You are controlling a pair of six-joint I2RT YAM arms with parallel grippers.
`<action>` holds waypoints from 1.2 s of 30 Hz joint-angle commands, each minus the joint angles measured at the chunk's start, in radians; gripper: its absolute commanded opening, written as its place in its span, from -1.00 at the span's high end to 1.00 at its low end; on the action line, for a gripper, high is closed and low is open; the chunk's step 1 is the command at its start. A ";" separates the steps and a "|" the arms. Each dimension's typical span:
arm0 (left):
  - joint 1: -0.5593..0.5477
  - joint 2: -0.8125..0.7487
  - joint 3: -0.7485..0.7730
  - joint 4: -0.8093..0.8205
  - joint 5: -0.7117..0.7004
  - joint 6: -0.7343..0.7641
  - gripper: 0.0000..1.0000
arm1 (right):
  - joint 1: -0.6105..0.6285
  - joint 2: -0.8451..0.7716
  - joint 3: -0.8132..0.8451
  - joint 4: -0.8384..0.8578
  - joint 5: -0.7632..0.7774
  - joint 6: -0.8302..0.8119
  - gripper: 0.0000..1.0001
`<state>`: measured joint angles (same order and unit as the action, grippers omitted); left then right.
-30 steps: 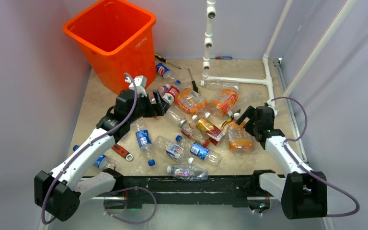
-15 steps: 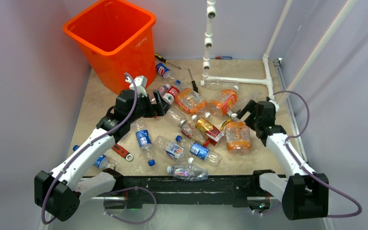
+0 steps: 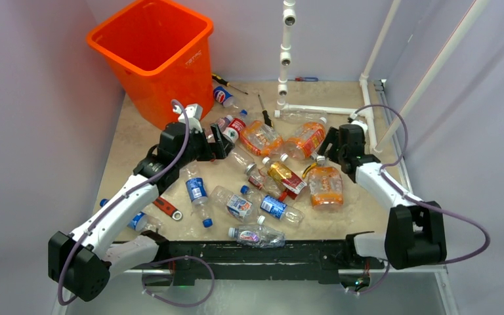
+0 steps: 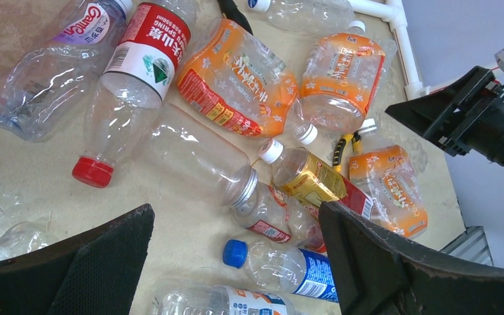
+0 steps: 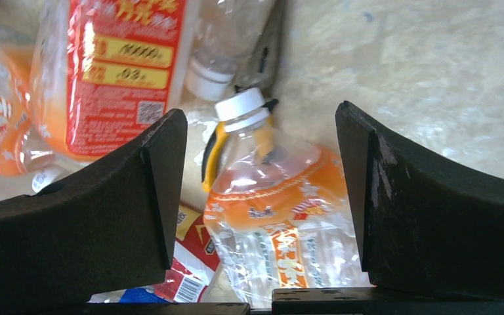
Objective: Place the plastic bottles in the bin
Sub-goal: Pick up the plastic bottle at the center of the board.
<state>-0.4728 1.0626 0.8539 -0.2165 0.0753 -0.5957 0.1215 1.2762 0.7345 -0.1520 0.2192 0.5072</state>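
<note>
The orange bin (image 3: 151, 56) stands at the far left. Many plastic bottles lie across the table, among them three orange ones (image 3: 260, 138), (image 3: 306, 139), (image 3: 327, 187). My left gripper (image 3: 221, 143) is open and empty beside a red-labelled bottle (image 3: 234, 126). In the left wrist view it (image 4: 236, 256) hangs above a blue-capped bottle (image 4: 282, 266). My right gripper (image 3: 326, 148) is open over the white-capped neck of the near orange bottle. In the right wrist view it (image 5: 259, 190) straddles that bottle (image 5: 275, 203) without gripping it.
A white pipe frame (image 3: 321, 109) runs along the back right. Screwdrivers (image 3: 264, 111), (image 3: 226, 82) lie near the bin. A red-handled wrench (image 3: 167, 208) lies by the left arm. Yellow-handled pliers (image 5: 211, 157) lie under the orange bottle's neck. A black bar (image 3: 256, 251) edges the near side.
My right gripper has swung away from the near edge, to above the orange bottle's neck. The bottle stays on the table. The left arm has not moved.
</note>
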 commanded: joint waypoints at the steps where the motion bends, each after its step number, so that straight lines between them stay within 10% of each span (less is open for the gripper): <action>1: -0.002 0.012 -0.002 0.042 0.021 -0.021 -0.92 | 0.083 0.037 0.032 0.054 0.003 -0.053 -0.63; 21: -0.003 0.018 -0.004 0.038 0.028 -0.022 -0.92 | 0.096 0.210 0.034 0.107 0.005 -0.043 -0.04; 33: -0.002 0.017 0.000 0.037 0.028 -0.022 -0.91 | 0.096 0.098 0.033 0.048 -0.014 -0.044 1.00; 36: -0.003 0.022 0.000 0.038 0.028 -0.022 -0.91 | 0.095 0.023 0.042 0.000 -0.014 -0.042 1.00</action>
<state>-0.4728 1.0813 0.8536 -0.2134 0.0933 -0.6094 0.2169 1.4052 0.7364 -0.1089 0.2146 0.4675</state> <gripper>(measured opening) 0.957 0.376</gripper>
